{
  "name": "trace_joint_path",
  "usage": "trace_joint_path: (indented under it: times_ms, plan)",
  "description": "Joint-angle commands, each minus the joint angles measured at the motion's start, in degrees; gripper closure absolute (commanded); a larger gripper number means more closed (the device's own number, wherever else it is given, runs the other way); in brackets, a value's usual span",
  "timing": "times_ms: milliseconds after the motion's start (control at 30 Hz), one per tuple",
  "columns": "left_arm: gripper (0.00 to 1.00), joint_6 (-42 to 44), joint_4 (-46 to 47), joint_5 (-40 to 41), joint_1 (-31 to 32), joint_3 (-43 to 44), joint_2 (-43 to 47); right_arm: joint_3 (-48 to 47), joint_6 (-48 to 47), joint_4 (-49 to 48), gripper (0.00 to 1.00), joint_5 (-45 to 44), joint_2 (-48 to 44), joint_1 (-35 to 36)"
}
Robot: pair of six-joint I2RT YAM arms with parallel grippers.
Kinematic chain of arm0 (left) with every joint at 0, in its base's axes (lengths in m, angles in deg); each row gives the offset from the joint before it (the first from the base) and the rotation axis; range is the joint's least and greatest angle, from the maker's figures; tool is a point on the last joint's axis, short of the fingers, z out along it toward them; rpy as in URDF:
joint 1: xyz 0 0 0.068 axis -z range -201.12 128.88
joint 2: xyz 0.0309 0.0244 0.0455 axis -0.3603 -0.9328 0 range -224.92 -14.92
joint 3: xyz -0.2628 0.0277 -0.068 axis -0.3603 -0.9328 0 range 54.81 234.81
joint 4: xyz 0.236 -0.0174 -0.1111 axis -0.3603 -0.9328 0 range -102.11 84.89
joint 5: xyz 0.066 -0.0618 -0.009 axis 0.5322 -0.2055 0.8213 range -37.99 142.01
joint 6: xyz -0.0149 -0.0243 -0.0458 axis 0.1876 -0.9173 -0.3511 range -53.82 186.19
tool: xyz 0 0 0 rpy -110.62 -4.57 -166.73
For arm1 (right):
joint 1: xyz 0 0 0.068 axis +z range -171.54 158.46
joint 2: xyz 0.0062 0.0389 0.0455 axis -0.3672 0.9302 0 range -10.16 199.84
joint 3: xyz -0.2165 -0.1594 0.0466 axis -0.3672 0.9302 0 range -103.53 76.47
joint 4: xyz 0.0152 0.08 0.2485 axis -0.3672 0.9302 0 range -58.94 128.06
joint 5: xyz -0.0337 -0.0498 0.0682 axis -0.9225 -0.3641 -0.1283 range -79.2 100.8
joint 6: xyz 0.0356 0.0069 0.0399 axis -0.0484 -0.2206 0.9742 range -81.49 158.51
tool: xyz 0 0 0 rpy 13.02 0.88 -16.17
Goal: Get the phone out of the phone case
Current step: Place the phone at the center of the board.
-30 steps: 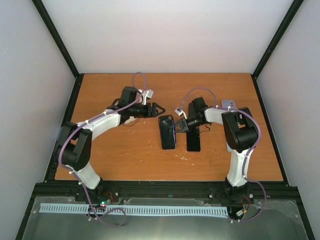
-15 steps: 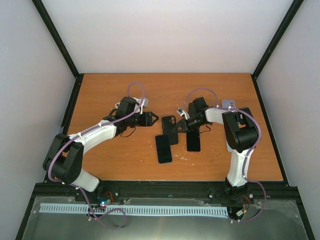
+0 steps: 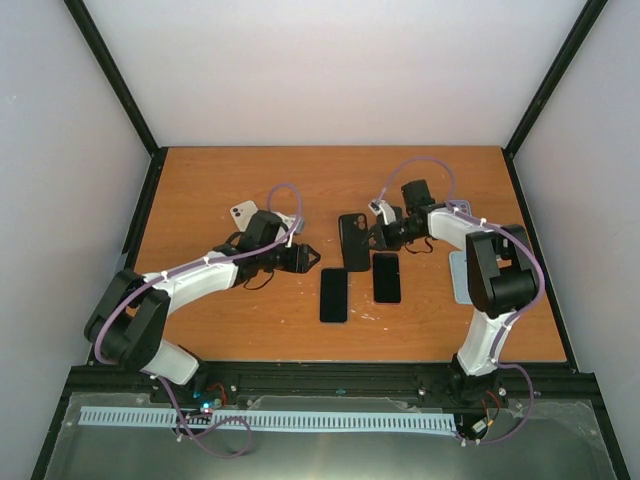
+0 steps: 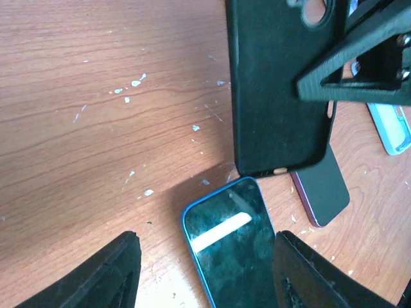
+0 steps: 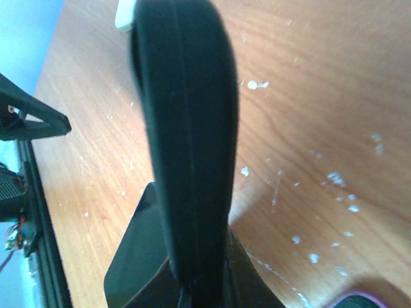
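While your right gripper (image 3: 375,237) clamps the black case (image 3: 353,242) by its edge and holds it off the table (image 3: 200,180), your left gripper (image 3: 314,258) stands released, with nothing between its fingers (image 4: 119,273). The phone (image 4: 232,247) lies bare and screen up on the table just ahead of those fingers, close to the lower end of the case.

No legible txt, labels or nos. anywhere.
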Motion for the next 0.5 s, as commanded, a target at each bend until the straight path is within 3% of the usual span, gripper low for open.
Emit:
trace_joint_path:
  times_ms: [0, 233, 467]
  plan:
    - [0.43, 2.18, 2.55, -1.01, 0.36, 0.14, 1.32, -1.58, -2.28, 0.12, 0.97, -4.43, -3.99, -2.56]
    - [0.43, 5.95, 3.93, -1.18, 0.36, 5.04, -1.04, -1.78, -8.44, 7.05, 0.97, -6.60, -10.78, -8.56]
    - [0.42, 7.65, 4.87, -3.40, 0.36, 6.37, -2.49, -3.20, -19.90, 20.64, 0.97, -11.02, -17.71, -21.41]
